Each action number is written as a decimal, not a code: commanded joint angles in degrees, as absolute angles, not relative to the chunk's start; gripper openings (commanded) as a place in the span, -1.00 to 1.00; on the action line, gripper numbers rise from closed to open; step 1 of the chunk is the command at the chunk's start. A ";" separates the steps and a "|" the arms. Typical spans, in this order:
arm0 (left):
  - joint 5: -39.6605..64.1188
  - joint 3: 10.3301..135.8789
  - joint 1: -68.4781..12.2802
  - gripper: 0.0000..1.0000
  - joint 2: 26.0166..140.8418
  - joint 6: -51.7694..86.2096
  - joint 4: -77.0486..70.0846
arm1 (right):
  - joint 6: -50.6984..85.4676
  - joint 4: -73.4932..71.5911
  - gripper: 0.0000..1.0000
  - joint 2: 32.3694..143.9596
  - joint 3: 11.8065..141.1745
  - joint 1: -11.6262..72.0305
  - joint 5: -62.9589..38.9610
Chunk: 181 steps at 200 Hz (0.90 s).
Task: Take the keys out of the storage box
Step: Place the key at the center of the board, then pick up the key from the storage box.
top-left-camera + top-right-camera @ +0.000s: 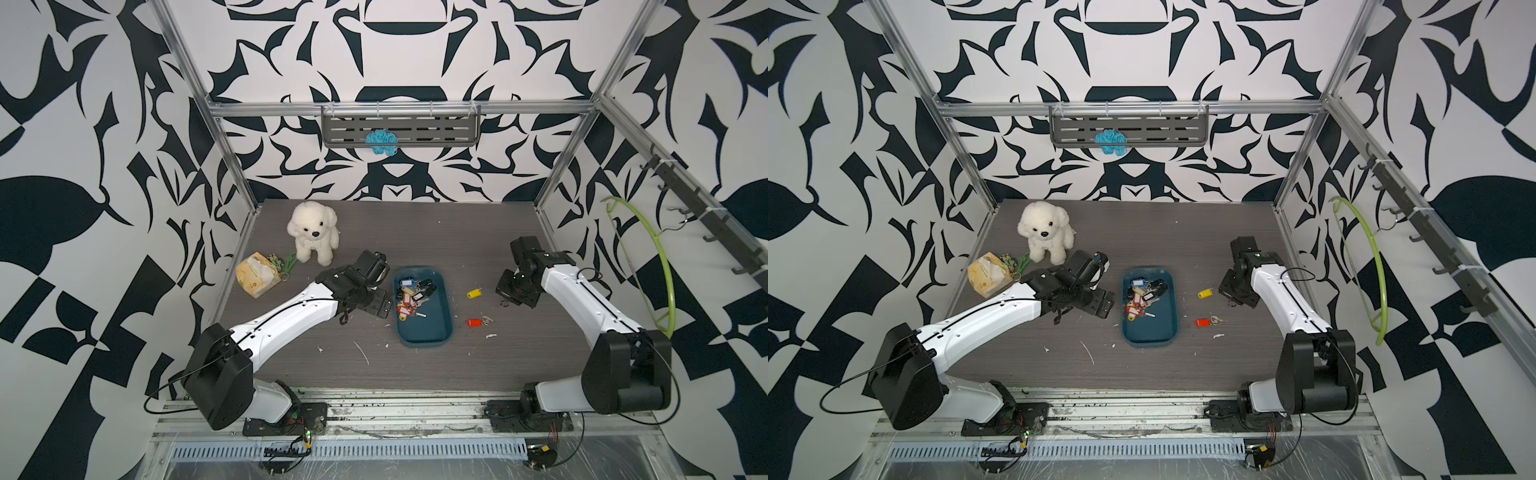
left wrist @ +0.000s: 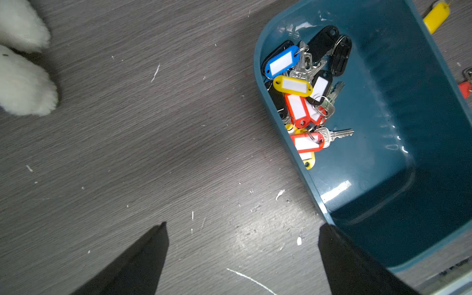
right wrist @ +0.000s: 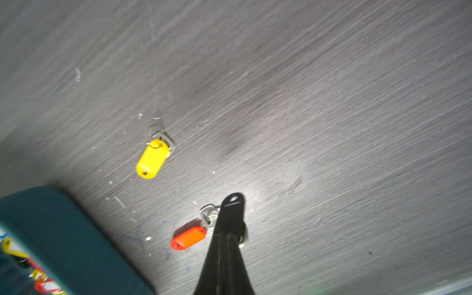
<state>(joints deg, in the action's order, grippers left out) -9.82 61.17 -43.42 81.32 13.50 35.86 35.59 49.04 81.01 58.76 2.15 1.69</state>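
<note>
Teal storage box (image 1: 428, 329); red, yellow, blue keys (image 1: 409, 297)

A robotics lab cell, with aluminium frame (image 1: 266, 109) and patterned walls (image 1: 399, 50).

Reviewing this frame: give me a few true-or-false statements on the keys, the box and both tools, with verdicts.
1. The shallow dark teal plastic storage box holds a pile of tagged metal keys. True.
2. A yellow-tagged key and a red-tagged key lie on the grey wood-grain table outside it. True.
3. The left tool grips a key. False: it is open and empty, beside the box.
4. The right tool is open. False: it is shut.
</note>
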 commanded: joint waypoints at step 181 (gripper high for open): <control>-13.54 91.33 -53.30 0.79 97.45 21.06 54.37 | 29.30 43.02 -0.20 61.39 50.94 -1.00 -5.16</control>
<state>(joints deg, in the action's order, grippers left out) -12.80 85.10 -50.43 91.46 17.96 46.44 30.41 42.81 65.73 52.75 -0.78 -2.94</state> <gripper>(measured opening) 0.942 0.420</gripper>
